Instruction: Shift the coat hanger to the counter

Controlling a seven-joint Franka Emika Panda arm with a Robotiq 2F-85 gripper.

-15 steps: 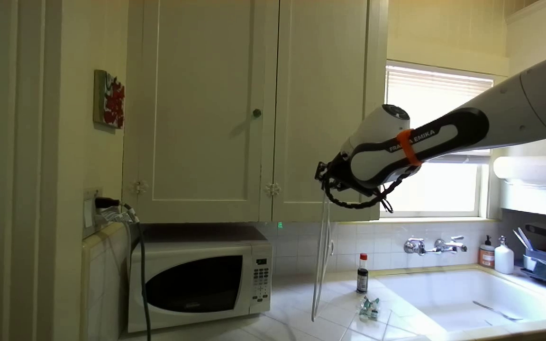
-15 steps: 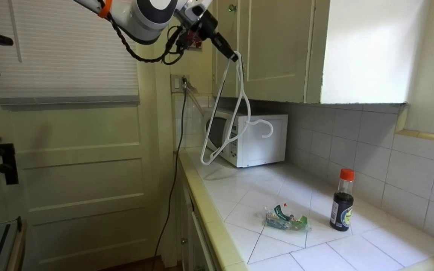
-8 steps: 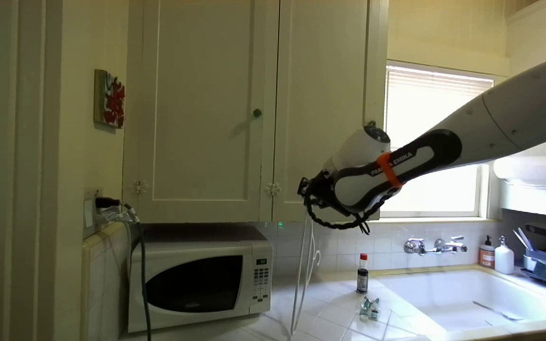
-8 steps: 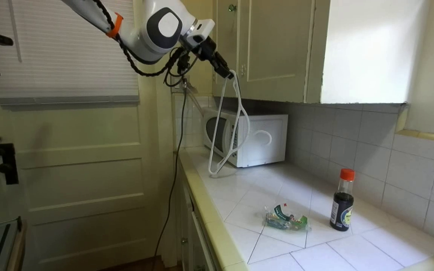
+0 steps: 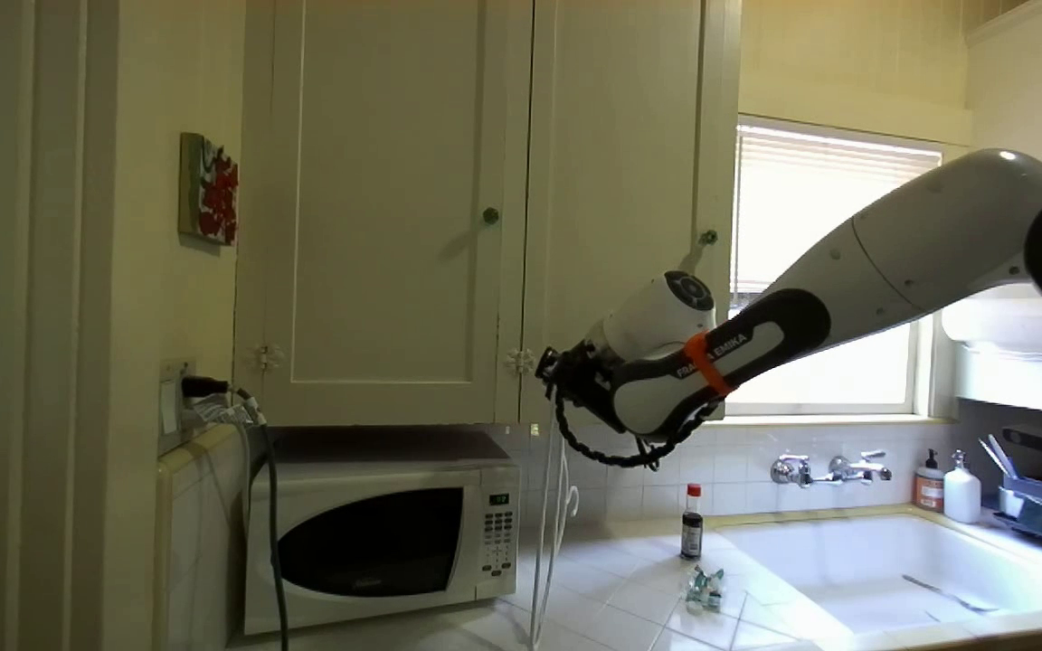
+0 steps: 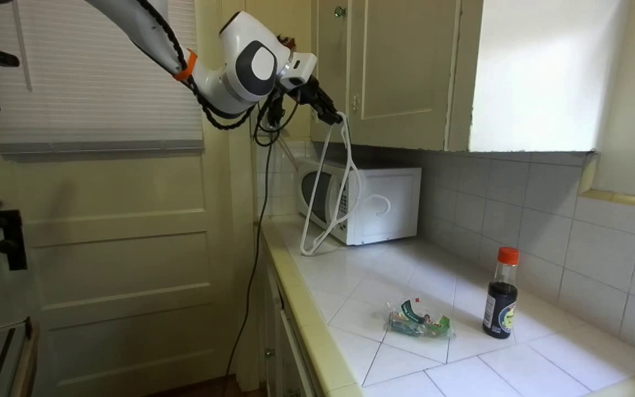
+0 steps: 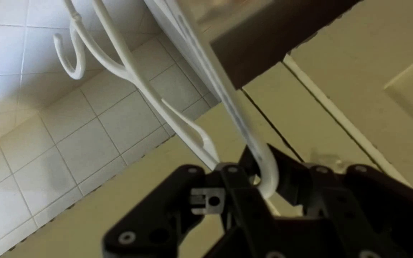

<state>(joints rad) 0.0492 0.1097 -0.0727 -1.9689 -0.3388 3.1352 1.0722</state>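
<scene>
We are looking over the tiled surface (image 6: 361, 275), where the microwave (image 5: 383, 542) is standing. Near it, the coat hanger (image 7: 143, 86) is dangling over the surface (we are not making out whether its lower end is touching), and our hand (image 6: 335, 118) is pinching it by one corner.

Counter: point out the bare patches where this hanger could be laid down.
Widest patch of counter: between the microwave and the packet. A seemingly smaller one lies between the bottle and the sink. Crowded: where packet and bottle sit near each other, and by the microwave, where the hanger hangs.
</scene>
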